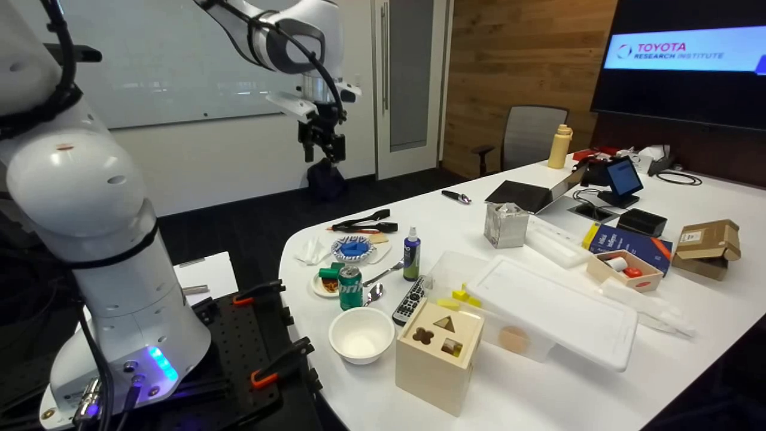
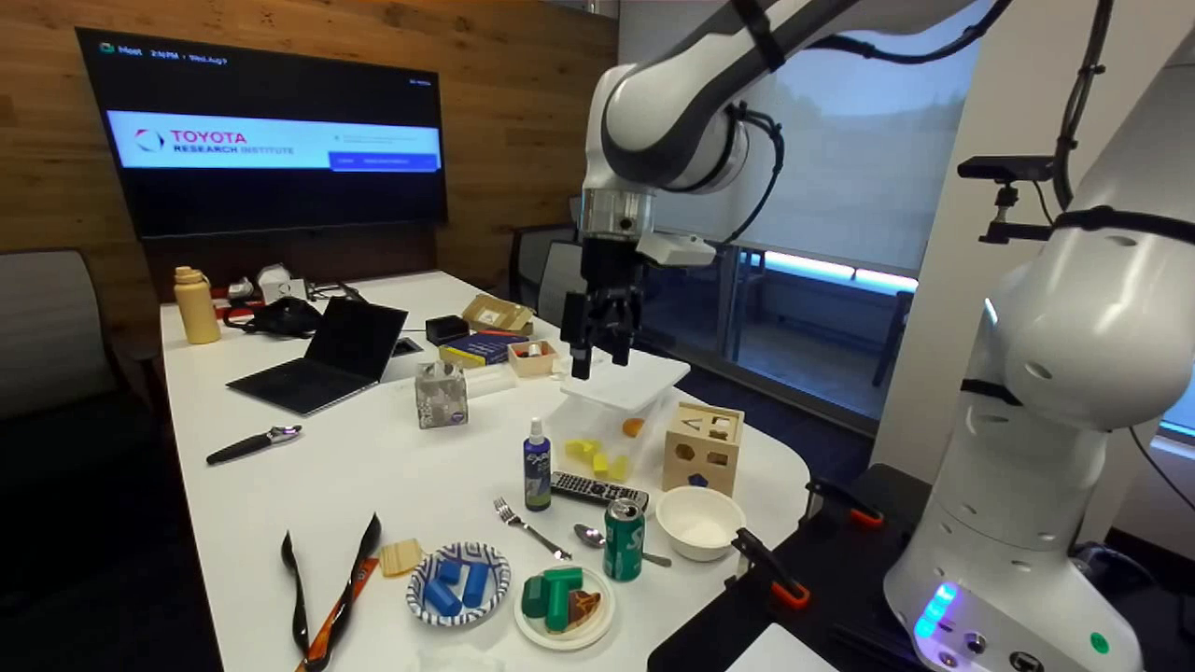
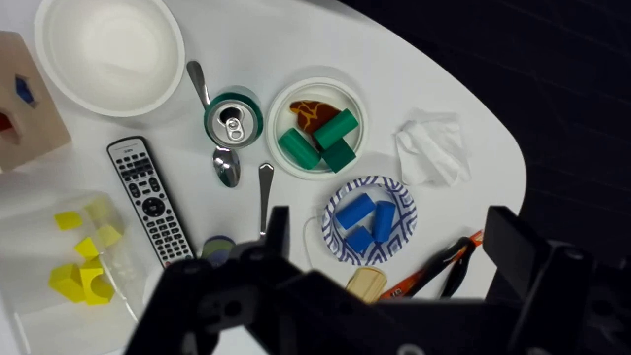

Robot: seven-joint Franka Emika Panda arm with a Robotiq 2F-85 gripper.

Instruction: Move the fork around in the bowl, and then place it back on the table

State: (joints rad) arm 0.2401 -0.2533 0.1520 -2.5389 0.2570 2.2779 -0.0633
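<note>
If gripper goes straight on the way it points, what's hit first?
Probably the blue blocks on the patterned dish: the gripper points down, open, seemingly over them. Depth is unclear, so the neighbouring white plate could come first instead.

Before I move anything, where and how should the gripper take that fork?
I'd try the fork mid-handle, from straight above, closing across its narrow width. It lies flat on the table; the spray bottle stands near its tines and the can near its handle end, so coming sideways looks riskier.
</note>
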